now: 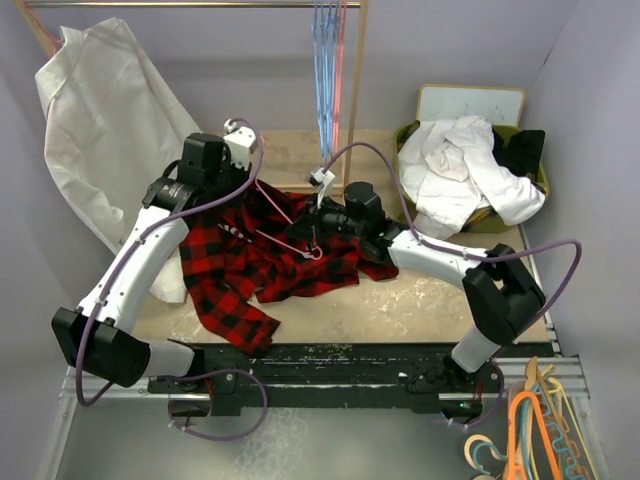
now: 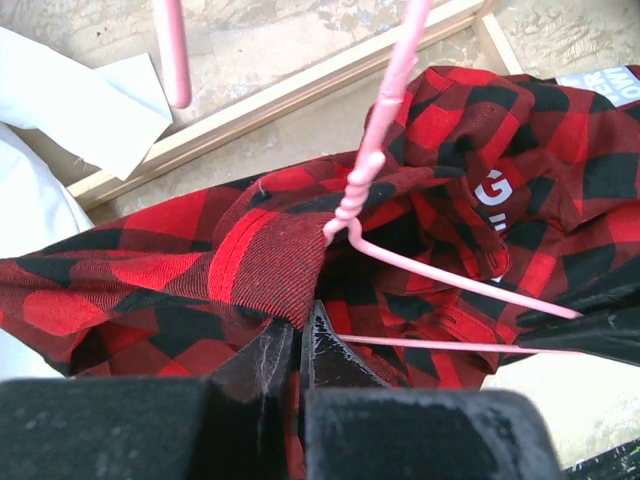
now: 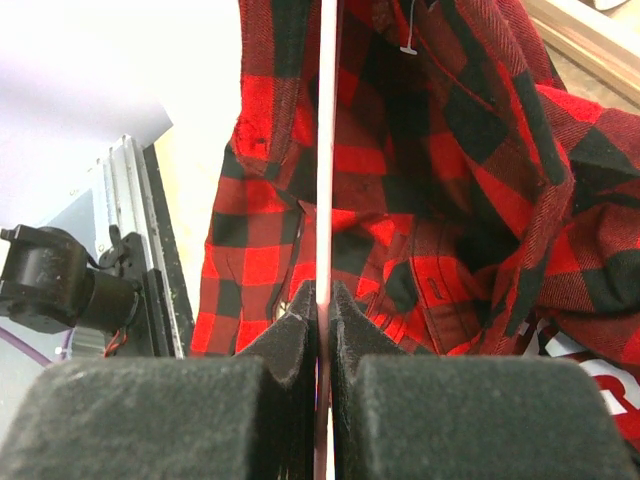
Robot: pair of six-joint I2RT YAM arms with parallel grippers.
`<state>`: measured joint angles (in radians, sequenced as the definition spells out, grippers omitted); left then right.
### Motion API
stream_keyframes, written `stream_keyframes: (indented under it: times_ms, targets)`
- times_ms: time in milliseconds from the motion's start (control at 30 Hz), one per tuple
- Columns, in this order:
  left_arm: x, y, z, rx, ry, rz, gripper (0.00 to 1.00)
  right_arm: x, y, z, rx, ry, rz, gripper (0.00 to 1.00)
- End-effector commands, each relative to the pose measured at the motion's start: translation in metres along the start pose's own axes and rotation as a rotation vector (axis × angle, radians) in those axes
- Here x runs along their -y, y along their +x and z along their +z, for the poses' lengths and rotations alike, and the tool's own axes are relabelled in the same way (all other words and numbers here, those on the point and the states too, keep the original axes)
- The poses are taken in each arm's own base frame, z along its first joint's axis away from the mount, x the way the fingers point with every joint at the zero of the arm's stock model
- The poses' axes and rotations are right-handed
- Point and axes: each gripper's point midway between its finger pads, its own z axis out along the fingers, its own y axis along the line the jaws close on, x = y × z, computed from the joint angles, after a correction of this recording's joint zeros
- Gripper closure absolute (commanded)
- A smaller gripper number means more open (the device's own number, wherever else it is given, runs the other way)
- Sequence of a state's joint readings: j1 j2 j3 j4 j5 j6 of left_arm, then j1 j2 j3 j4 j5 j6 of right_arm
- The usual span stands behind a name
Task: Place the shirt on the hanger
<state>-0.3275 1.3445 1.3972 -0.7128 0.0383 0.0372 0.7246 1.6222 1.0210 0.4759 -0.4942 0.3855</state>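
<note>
The red-and-black plaid shirt (image 1: 255, 265) lies crumpled on the table between my two arms. The thin pink hanger (image 1: 285, 240) rests across its top. My left gripper (image 1: 250, 195) is at the shirt's upper left. In the left wrist view this gripper (image 2: 298, 325) is shut on a fold of plaid shirt (image 2: 270, 250), just below the hanger's twisted neck (image 2: 355, 195). My right gripper (image 1: 318, 238) is over the shirt's right side. In the right wrist view it (image 3: 323, 300) is shut on the hanger's wire (image 3: 326, 150), with the shirt (image 3: 450, 200) behind.
A large white garment (image 1: 105, 120) hangs on the wooden rack at the back left. Light blue hangers (image 1: 325, 70) hang from the rail. A green basket (image 1: 405, 135) holds white clothes (image 1: 465, 165) at the back right. Orange hangers (image 1: 530, 430) lie near the front right. The rack's wooden base bar (image 2: 300, 95) runs behind the shirt.
</note>
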Motion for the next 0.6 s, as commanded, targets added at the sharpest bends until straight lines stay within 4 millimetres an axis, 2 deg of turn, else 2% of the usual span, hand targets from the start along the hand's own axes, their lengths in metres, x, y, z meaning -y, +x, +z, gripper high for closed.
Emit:
stream_keyframes:
  times_ms: [0,33,67,100,133,167,200,267,400,467,567]
  targets:
    - [0.010,-0.007,-0.005,0.050,0.047,-0.023,0.97,-0.014,-0.033,0.012,0.116,-0.082,-0.055,1.00]
    - [0.015,-0.004,-0.003,0.043,0.076,-0.011,0.86,-0.010,-0.029,0.014,0.115,-0.082,-0.054,1.00]
    - [0.021,0.000,-0.003,0.032,0.122,0.024,0.67,-0.007,-0.020,0.016,0.108,-0.081,-0.052,1.00]
    - [0.026,0.002,-0.005,0.029,0.183,0.071,0.44,-0.003,-0.017,0.019,0.115,-0.081,-0.056,1.00]
    - [0.029,0.002,-0.008,0.050,0.263,0.106,0.10,-0.002,-0.012,0.022,0.111,-0.088,-0.054,1.00]
    - [0.026,-0.001,-0.015,0.097,0.342,0.131,0.01,-0.001,-0.008,0.025,0.107,-0.100,-0.053,1.00]
    - [0.015,-0.007,-0.022,0.157,0.370,0.129,0.00,0.003,-0.003,0.028,0.104,-0.099,-0.053,1.00]
    - [-0.012,-0.018,-0.023,0.219,0.316,0.162,0.01,0.010,0.006,0.034,0.093,-0.095,-0.061,1.00]
    - [-0.048,-0.036,-0.029,0.289,0.288,0.294,0.01,0.019,0.019,0.044,0.069,-0.099,-0.055,1.00]
    - [-0.053,-0.041,-0.035,0.343,0.348,0.364,0.01,0.020,0.020,0.048,0.065,-0.104,-0.054,1.00]
    - [-0.045,-0.029,-0.036,0.365,0.471,0.485,0.01,0.021,0.020,0.051,0.065,-0.107,-0.055,1.00]
